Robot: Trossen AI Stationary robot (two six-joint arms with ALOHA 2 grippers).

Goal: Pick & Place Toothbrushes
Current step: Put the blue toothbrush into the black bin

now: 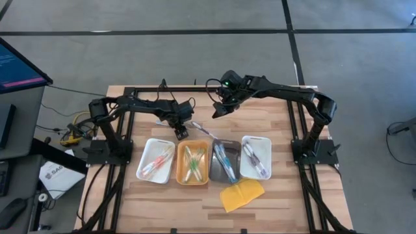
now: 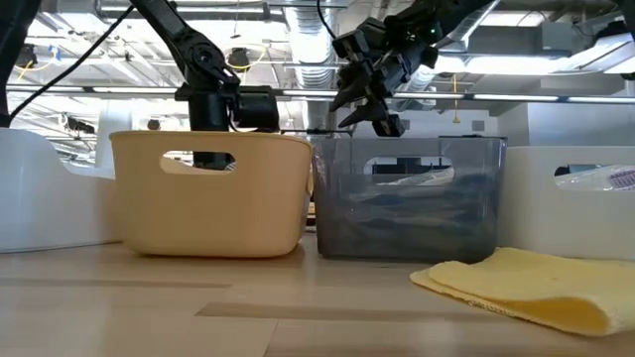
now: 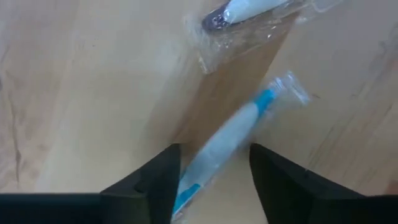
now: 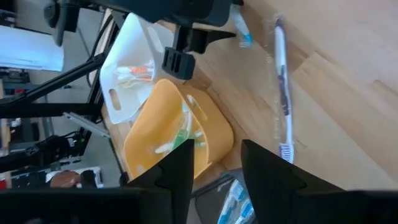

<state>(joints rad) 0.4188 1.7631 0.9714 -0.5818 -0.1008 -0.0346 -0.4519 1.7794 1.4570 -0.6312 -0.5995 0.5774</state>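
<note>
Seen from above, the left gripper (image 1: pixel 181 132) hangs low over the wooden table (image 1: pixel 273 195) just at the 12 o'clock side of the orange tray (image 1: pixel 193 164), its fingers (image 3: pixel 163 180) spread wide around a wrapped blue-and-white toothbrush (image 3: pixel 227 140) lying on the boards; the fingers straddle it without visibly pinching it. A second loose toothbrush with a purple handle (image 4: pixel 283 93) lies just at its 3 o'clock side, also in clear wrapping.

The right gripper (image 1: pixel 220 109) hovers well above the table at about 2 o'clock from the left one, fingers parted and empty.

Four trays sit in a row along the table's near half. The left white tray (image 1: pixel 156 160) holds pink and orange toothbrushes (image 1: pixel 156 162); the orange tray holds green ones (image 1: pixel 193 162); the grey tray (image 1: pixel 223 164) holds blue ones (image 1: pixel 223 161); the right white tray (image 1: pixel 256 157) holds what look like purple-toned brushes (image 1: pixel 255 159), though the colour is hard to make out from overhead. A yellow pad (image 1: pixel 242 194) lies at 6 o'clock from the grey tray, close to it.
</note>
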